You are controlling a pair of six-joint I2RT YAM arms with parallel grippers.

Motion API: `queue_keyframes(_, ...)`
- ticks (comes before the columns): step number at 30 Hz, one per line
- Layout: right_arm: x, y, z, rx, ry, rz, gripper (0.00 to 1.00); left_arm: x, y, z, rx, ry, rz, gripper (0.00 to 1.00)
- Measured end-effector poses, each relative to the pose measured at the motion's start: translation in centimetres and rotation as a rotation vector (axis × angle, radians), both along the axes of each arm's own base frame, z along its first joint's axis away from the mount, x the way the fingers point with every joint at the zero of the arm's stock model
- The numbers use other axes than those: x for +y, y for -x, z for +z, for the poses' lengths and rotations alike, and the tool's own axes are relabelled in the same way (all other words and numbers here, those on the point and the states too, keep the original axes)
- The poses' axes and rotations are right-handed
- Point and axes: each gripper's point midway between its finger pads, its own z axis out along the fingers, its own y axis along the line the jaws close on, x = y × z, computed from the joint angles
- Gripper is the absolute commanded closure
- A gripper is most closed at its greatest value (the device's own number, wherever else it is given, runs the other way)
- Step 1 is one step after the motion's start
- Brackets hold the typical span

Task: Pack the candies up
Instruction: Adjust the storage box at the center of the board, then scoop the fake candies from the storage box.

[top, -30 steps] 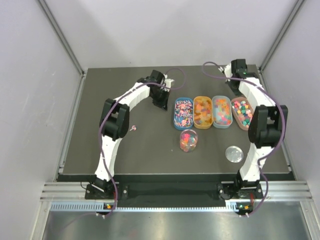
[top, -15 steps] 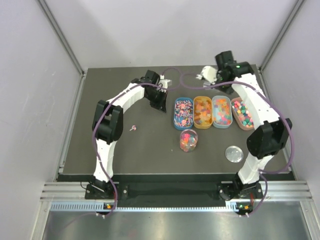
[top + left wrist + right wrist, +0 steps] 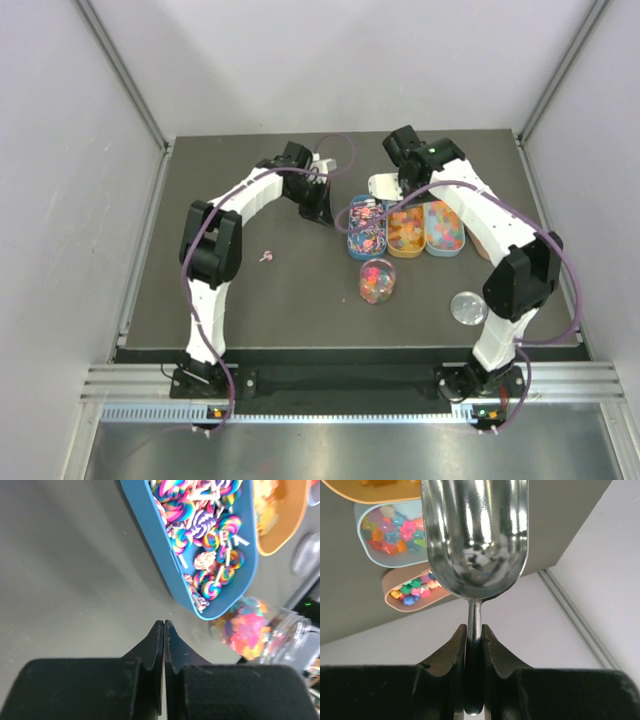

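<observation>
The candies fill four oval trays in a row: blue tray (image 3: 366, 229), orange tray (image 3: 404, 227), light-blue tray (image 3: 444, 226), and a pinkish tray (image 3: 415, 594) mostly hidden under my right arm in the top view. Swirl candies (image 3: 204, 535) lie in the blue tray. A clear jar (image 3: 377, 280) in front of the trays holds mixed candies. My right gripper (image 3: 474, 628) is shut on the handle of a metal scoop (image 3: 475, 535), whose bowl shows only reflections; it hovers behind the blue and orange trays (image 3: 398, 186). My left gripper (image 3: 164, 623) is shut and empty, just left of the blue tray (image 3: 320, 212).
The jar's round lid (image 3: 467, 307) lies on the dark table at the front right. One stray pink candy (image 3: 266, 257) sits on the table left of the jar. Grey walls close in the table on three sides.
My right arm has swung left from the back right corner, carrying the scoop to behind the blue and orange trays. The left arm has barely shifted.
</observation>
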Motion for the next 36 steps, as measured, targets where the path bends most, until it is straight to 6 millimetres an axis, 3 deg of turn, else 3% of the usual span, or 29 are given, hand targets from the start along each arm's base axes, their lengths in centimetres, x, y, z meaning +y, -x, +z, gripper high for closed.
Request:
queue_keyframes(5, 1.1, -1.8, -0.3, -0.013, 0.089, 0.076, 1.00, 0.5, -0.1, 0.6, 0.052, 0.063, 0.052, 1.00)
queue_keyframes(14, 3.2, -5.7, -2.5, -0.043, 0.242, 0.198, 1.00, 0.6, 3.3, 1.7, 0.233, 0.198, 0.110, 1.00)
queue_keyframes(23, 4.1, -8.6, -2.4, -0.105, 0.328, 0.279, 1.00, 0.3, 6.6, 1.1, 0.389, 0.247, 0.129, 1.00)
queue_keyframes(29, 4.7, -9.5, -2.4, -0.128, 0.364, 0.335, 1.00, -0.4, 7.0, 1.3, 0.394, 0.261, 0.112, 1.00)
queue_keyframes(36, 5.0, -9.2, -4.6, -0.103, 0.405, 0.383, 1.00, -1.7, 8.0, 1.5, 0.402, 0.266, 0.076, 1.00)
